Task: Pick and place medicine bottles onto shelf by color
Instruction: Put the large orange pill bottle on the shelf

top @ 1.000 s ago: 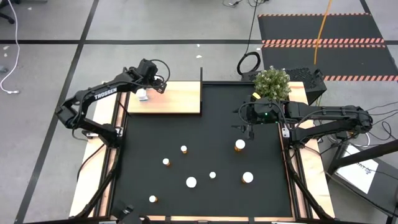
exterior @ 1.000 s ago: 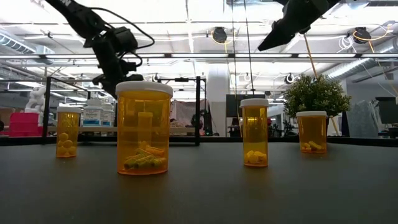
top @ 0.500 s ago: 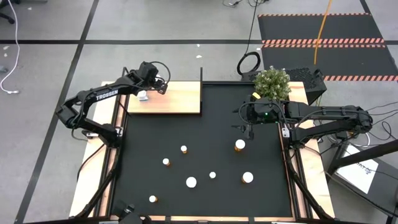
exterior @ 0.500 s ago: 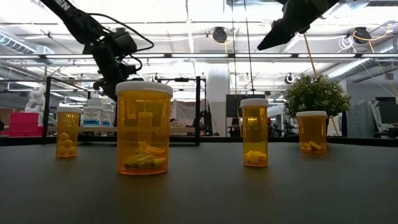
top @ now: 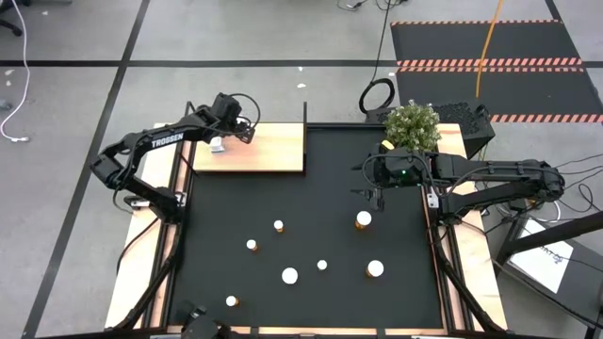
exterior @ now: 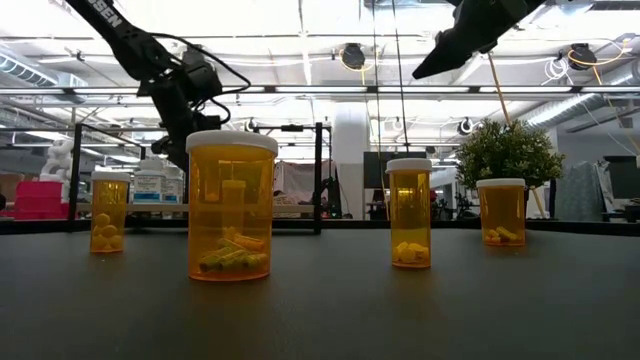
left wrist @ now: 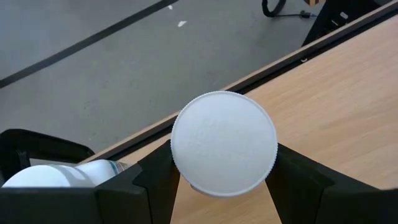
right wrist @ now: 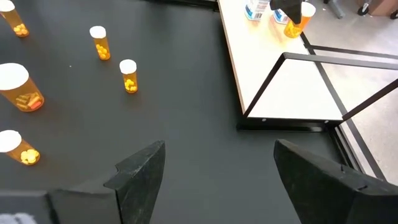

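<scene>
My left gripper (top: 229, 132) hangs over the left end of the light-wood shelf (top: 268, 151), shut on a white-capped orange medicine bottle (right wrist: 297, 20). In the left wrist view only that bottle's white cap (left wrist: 224, 151) shows between the fingers. An all-white bottle (top: 216, 144) stands on the shelf beside it. Several orange bottles with white caps stand upright on the black mat (top: 311, 188), one of them (top: 364, 219) just near of my right gripper (top: 377, 191). My right gripper (right wrist: 217, 168) is open above the mat and touches nothing. My left gripper holds the bottle between its two fingers (left wrist: 155, 183), coming from above and pointing down. The fingers stand on either side just under the cap's rim (left wrist: 180, 180), and the cap hides the place of contact. Whether the bottle's base rests on the shelf, I cannot tell.
Thin black posts (top: 304, 113) stand at the shelf's edges, and its frame (right wrist: 292, 93) shows in the right wrist view. A potted plant (top: 412, 124) stands at the mat's far right corner. A big orange bottle (exterior: 231, 205) stands closest in the low view.
My left gripper, with the bottle, has come down a little over the shelf's left end. The white bottle beside it has stayed in place.
</scene>
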Action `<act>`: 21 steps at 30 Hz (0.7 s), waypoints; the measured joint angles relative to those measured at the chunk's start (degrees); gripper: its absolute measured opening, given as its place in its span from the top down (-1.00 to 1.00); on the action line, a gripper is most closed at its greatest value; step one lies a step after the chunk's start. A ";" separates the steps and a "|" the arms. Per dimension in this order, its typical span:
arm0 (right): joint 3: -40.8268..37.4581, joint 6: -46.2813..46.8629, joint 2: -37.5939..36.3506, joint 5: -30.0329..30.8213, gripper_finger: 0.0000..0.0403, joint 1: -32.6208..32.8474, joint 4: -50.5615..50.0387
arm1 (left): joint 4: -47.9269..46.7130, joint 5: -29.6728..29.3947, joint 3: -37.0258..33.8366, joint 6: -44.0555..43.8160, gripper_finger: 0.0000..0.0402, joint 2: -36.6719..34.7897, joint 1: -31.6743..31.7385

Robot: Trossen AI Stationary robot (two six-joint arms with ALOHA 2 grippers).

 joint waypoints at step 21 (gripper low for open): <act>0.00 -0.05 0.00 0.01 -0.48 0.00 0.11 | 1.21 1.16 0.09 3.15 -0.05 0.26 0.88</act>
